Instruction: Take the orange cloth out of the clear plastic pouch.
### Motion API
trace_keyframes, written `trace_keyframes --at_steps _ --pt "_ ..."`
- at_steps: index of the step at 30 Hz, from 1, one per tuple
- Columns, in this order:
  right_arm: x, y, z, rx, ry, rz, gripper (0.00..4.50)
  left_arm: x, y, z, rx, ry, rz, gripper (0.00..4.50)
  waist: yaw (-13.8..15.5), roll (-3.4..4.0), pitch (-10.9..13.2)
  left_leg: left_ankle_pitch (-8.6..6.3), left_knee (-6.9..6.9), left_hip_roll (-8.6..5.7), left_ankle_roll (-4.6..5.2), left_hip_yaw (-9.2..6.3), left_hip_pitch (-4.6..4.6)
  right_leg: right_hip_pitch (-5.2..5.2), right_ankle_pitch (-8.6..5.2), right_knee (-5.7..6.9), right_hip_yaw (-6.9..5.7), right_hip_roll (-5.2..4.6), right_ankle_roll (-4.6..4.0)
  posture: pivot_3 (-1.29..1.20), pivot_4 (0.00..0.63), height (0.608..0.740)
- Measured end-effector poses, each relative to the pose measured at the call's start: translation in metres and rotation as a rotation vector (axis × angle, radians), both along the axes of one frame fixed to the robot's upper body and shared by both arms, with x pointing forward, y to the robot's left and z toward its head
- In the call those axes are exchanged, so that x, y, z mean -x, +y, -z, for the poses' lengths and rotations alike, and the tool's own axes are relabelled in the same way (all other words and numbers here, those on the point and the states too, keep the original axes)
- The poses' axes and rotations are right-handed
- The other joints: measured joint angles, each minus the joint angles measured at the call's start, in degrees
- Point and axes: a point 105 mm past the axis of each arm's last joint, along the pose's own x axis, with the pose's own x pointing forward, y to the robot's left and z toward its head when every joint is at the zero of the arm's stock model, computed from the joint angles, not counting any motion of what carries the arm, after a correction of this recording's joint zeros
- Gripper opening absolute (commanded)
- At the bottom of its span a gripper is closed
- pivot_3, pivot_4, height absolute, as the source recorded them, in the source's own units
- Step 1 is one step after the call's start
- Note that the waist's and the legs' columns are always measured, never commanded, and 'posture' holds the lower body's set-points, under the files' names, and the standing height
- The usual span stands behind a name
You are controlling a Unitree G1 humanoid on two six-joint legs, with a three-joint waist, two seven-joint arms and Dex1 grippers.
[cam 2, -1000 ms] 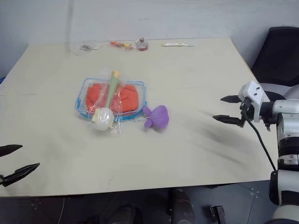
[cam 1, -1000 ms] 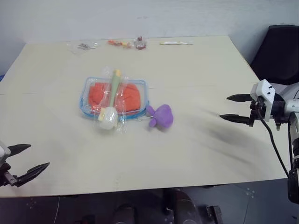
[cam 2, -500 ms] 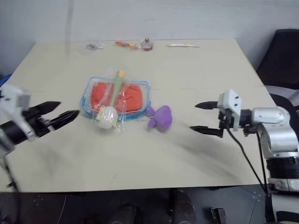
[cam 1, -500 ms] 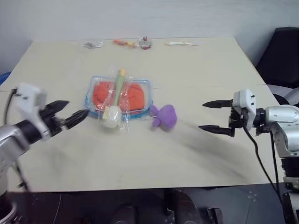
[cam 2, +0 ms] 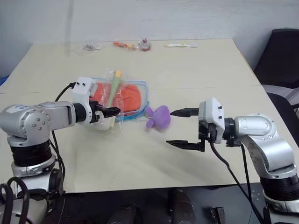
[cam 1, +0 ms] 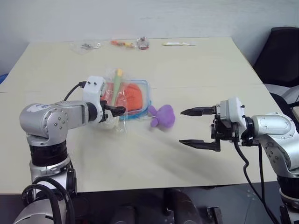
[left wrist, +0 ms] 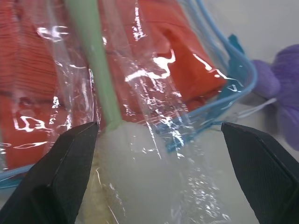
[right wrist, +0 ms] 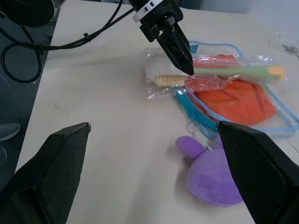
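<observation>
Head view: cloth [cam 1: 132, 95] sat inside pouch [cam 1: 145, 100] mid-bench [cam 1: 196, 70], thin bag [cam 1: 112, 95] across it. Left end effector [cam 2: 110, 112] released, over the bag. Right end effector [cam 1: 196, 127] released, beside toy [cam 1: 163, 116]. Left wrist view: fingers [left wrist: 56, 182] spread over the bag. Right wrist view: toy near pouch.

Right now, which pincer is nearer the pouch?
Left. The left pincer is open at the pouch, over the thin bag lying across it. The right pincer is open too, beside the purple toy.
</observation>
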Motion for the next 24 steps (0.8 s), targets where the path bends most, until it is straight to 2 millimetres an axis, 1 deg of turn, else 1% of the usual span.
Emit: trace_keyframes --at_steps 2,6,15,18,24 --pt "-0.001 -0.001 0.002 -0.003 0.004 0.011 4.5 0.0 0.001 0.003 -0.038 0.01 -0.013 4.47 0.13 0.0 0.0 0.0 0.02 -0.01 0.0 -0.02 0.03 0.0 0.0 0.0 -0.01 -0.01 0.0 0.0 0.15 0.74" --pt "0.0 0.001 0.001 -0.005 -0.005 0.018 4.5 -0.001 0.002 0.004 -0.044 0.008 -0.035 4.47 0.15 -0.01 0.01 0.0 0.03 -0.01 0.0 -0.03 0.02 0.0 0.01 0.0 0.01 -0.01 0.01 0.0 0.15 0.74" --pt "0.0 0.004 0.002 -0.01 -0.007 0.014 4.5 0.003 0.001 0.027 -0.031 0.071 -0.045 4.47 0.16 -0.02 0.01 0.0 0.03 -0.01 0.0 -0.02 0.02 0.0 0.01 0.0 0.03 -0.01 0.01 0.0 0.15 0.74" --pt "0.0 0.005 0.001 -0.012 -0.016 0.013 4.5 0.003 0.0 0.028 -0.028 0.074 -0.05 3.91 0.2 -0.02 0.01 0.0 0.03 -0.01 0.0 -0.02 0.02 0.01 0.01 0.0 0.03 -0.01 0.01 0.0 0.15 0.74" --pt "-0.001 0.006 0.0 -0.019 -0.029 0.012 4.5 0.003 0.003 0.026 -0.023 0.065 -0.061 2.0 0.16 -0.02 0.01 0.0 0.03 -0.01 0.0 -0.01 0.01 0.0 0.01 0.0 0.04 -0.01 0.02 0.0 0.15 0.74"
